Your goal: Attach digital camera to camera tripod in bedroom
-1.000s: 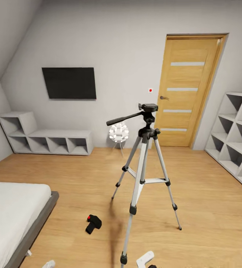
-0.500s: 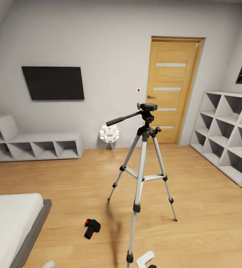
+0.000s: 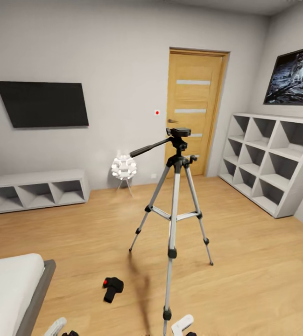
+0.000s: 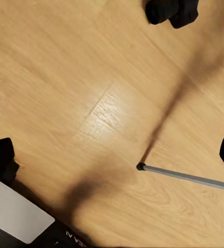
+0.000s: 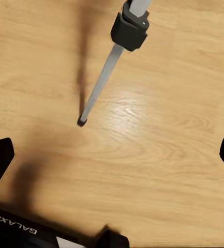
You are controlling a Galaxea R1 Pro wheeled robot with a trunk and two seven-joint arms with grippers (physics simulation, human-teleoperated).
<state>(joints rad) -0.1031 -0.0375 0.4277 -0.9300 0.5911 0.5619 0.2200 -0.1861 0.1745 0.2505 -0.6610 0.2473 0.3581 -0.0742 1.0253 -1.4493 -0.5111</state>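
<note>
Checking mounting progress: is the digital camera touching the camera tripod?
Apart. In the head view, the digital camera lies on the floor, with bare wood between it and the camera tripod.

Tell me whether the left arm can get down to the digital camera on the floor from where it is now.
Probably yes. The digital camera lies on bare wood floor, apart from the camera tripod legs and the bed. The left gripper, fingers spread, hangs over open floor with the camera ahead of it and nothing between.
</note>
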